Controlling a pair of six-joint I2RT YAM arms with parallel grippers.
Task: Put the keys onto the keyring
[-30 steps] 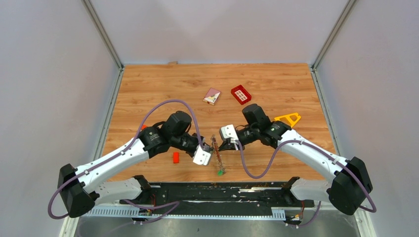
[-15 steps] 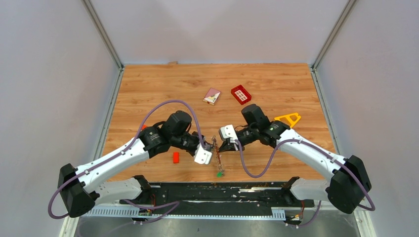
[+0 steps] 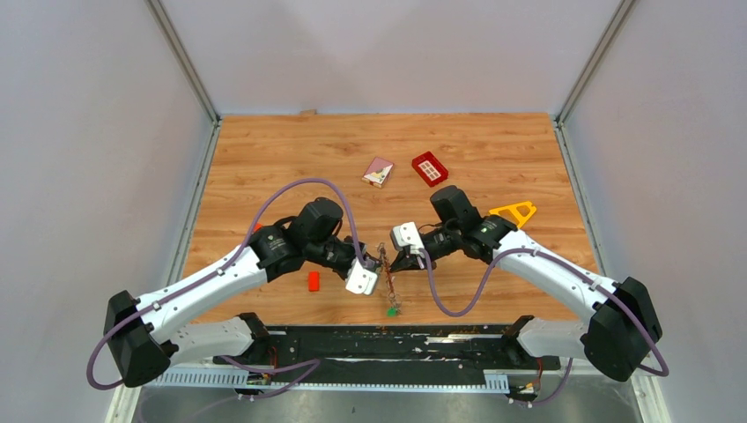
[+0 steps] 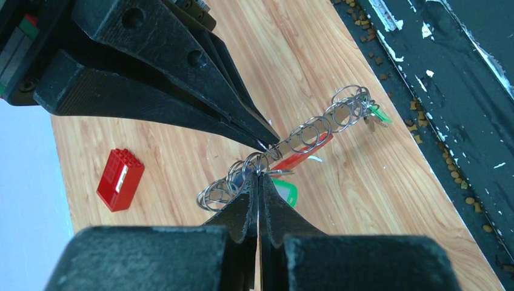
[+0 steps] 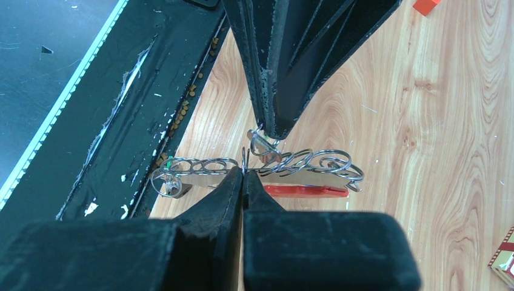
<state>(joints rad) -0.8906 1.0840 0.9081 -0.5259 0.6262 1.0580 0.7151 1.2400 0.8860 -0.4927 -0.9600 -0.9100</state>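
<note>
The keyring is a chain of silver wire rings with a red curved piece alongside it, and it hangs well above the wood between both arms. My left gripper is shut on one ring near the chain's middle. My right gripper is shut on a neighbouring ring, its tips almost meeting the left ones. A green-headed key lies just under the left fingertips. A second green key hangs at the chain's near end. In the top view the left gripper and right gripper face each other.
A red block lies left of the grippers, with a small orange cube further left. A red gridded tray, a small card box and a yellow triangle frame sit further back. The black base rail runs along the near edge.
</note>
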